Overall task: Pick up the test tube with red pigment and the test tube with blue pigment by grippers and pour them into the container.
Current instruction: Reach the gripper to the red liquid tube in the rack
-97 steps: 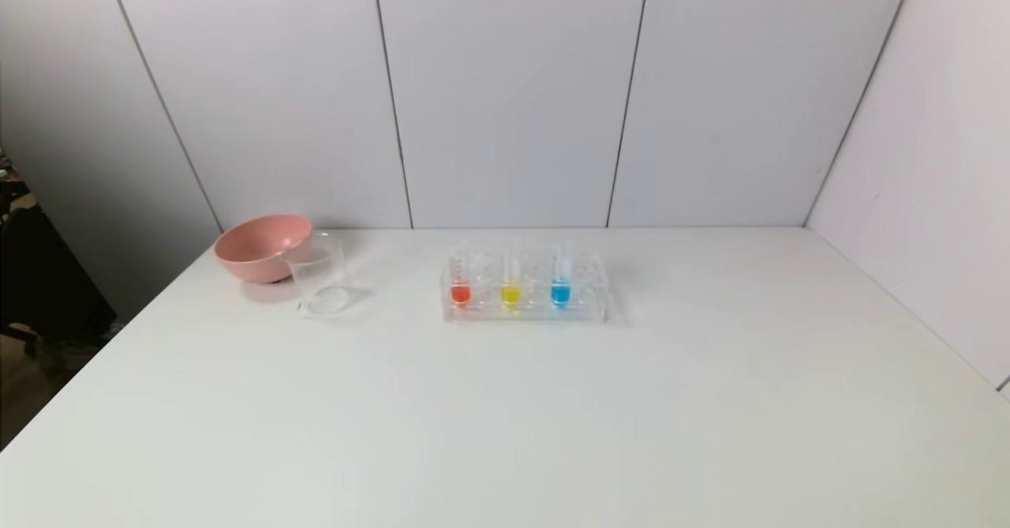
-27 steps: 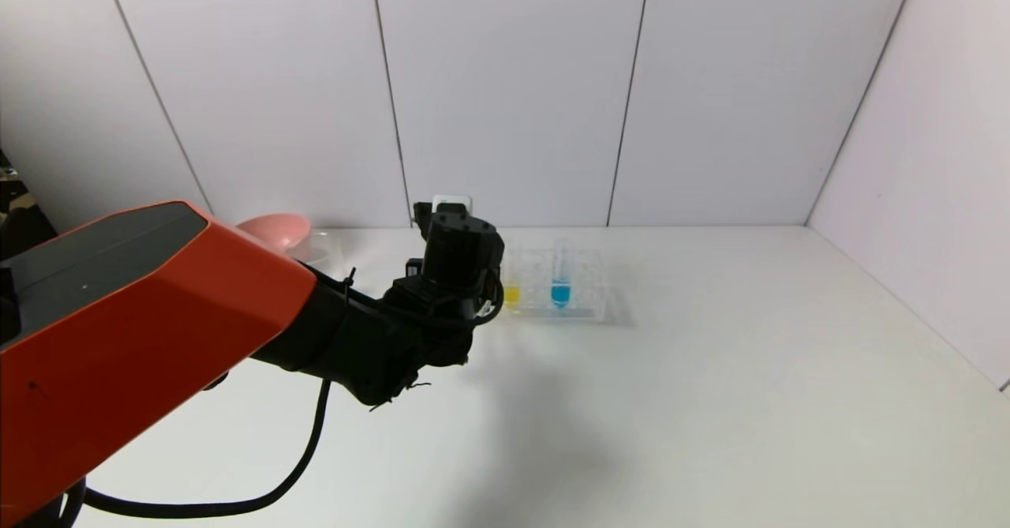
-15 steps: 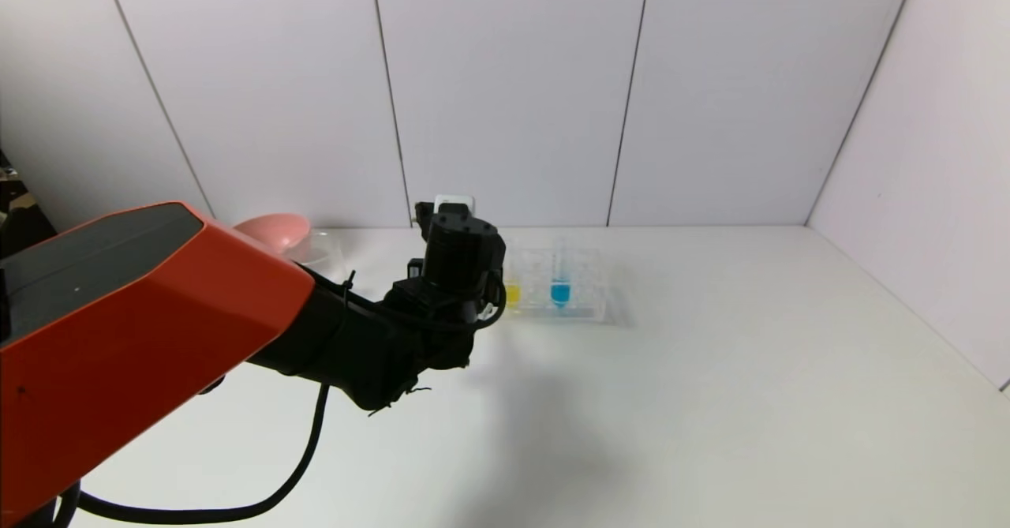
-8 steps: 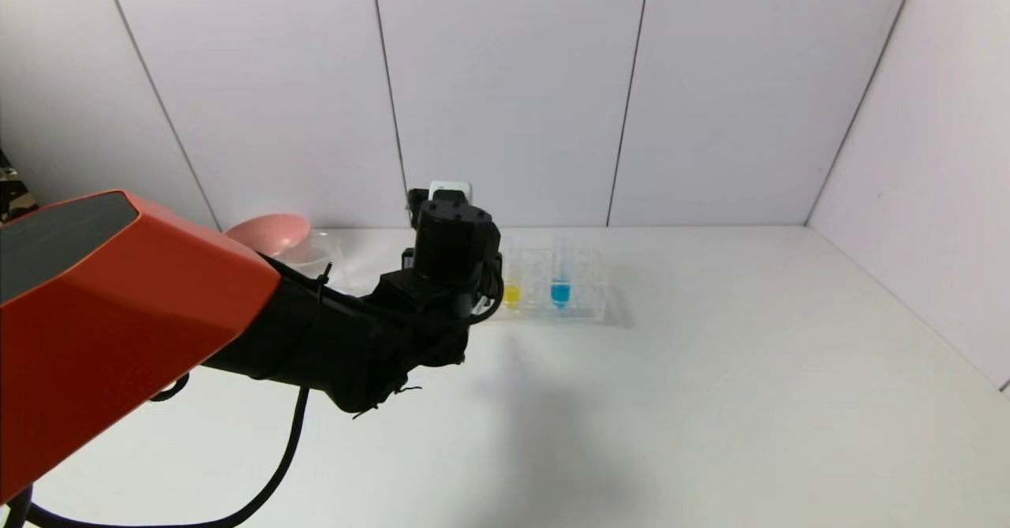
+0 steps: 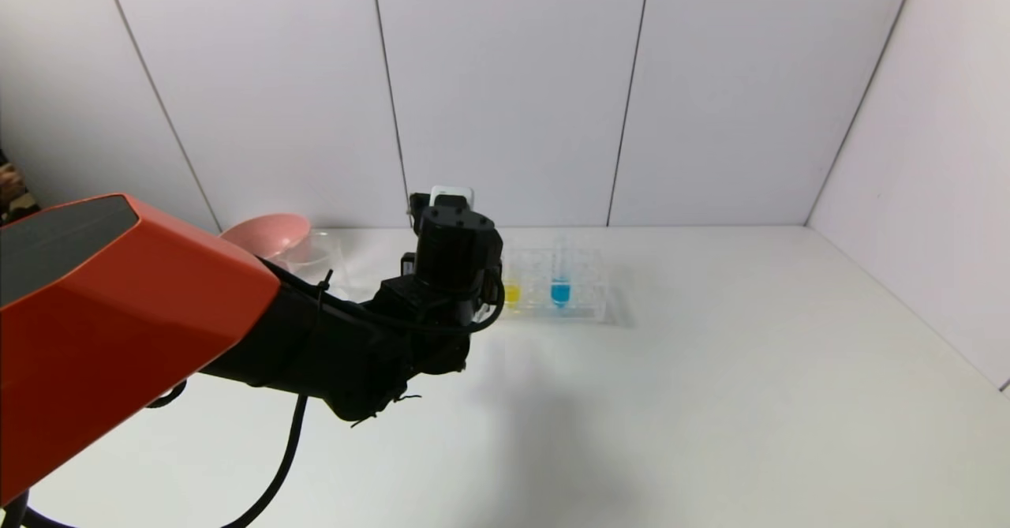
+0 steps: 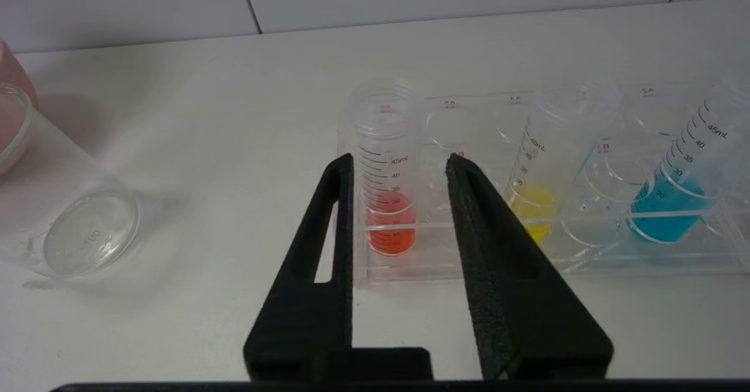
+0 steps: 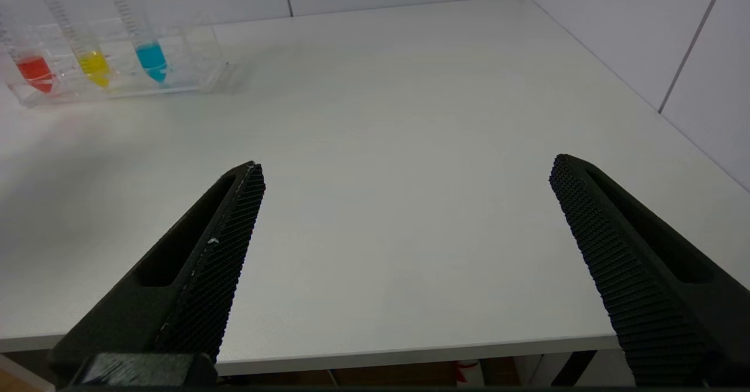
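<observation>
From the head view, the left arm reaches forward across the bench (image 5: 710,402) and its left pincer (image 5: 456,228) hangs at the left end of the clear rack (image 5: 588,307), hiding that end; the wrist covers the red tube there, so only the yellow tube (image 5: 511,294) and the blue tube (image 5: 560,291) show, both upright in their holes. The beaker (image 5: 316,253) stands well to the left of the rack, just in front of the pink bowl (image 5: 264,230), and both are partly hidden by the arm. In the left wrist view the relation that matters is plain: the red tube (image 6: 387,169) stands upright in the end hole of the rack, directly ahead of the pincer and framed between its two black fingers (image 6: 486,245), which are parted a little wider than the tube. Their tips look level with its marked middle, but whether they have reached it or stop just short cannot be told; nothing is gripped. The tube's long axis is vertical, so the fingers would close on it from either side. The beaker sits off to one side of the pincer, its base down on the bench. In the right wrist view the right pincer (image 7: 404,251) is spread wide and empty at the near edge of the bench, well apart from the rack, so the left arm is far nearer the red tube.
</observation>
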You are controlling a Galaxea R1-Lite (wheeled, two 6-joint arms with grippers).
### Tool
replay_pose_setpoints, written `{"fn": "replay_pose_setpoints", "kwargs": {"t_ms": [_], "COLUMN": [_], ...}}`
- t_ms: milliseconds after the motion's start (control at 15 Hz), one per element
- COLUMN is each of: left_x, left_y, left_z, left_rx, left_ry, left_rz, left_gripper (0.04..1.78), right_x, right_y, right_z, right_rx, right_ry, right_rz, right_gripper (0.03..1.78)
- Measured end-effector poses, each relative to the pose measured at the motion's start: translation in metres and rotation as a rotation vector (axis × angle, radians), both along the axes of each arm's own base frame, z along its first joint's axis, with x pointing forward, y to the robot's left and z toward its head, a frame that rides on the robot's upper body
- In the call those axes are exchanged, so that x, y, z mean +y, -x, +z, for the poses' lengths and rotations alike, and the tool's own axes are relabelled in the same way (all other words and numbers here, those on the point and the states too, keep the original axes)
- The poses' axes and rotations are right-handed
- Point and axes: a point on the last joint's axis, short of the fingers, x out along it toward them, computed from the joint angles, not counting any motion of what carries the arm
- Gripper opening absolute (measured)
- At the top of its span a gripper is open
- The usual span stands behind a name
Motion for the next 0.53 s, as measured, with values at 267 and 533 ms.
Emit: {"fn": "replay_pose_setpoints", "kwargs": {"t_ms": [267,533], "left_x": [-0.001,-0.003], "left_y": [0.004,0.013], "left_z": [-0.008,-0.021], "left_rx": [0.009,0.030], "left_ry": [0.004,0.010], "left_rz": [-0.003,0.010], "left_gripper": [1.31,1.68], "right_x": [0.000,0.000], "right_y": [0.000,0.000], "right_z": [0.000,0.000], "right_rx": [0.000,0.000], "right_ry": [0.000,0.000], "right_rz": [0.000,0.000], "right_gripper": [1.77,1.77]}}
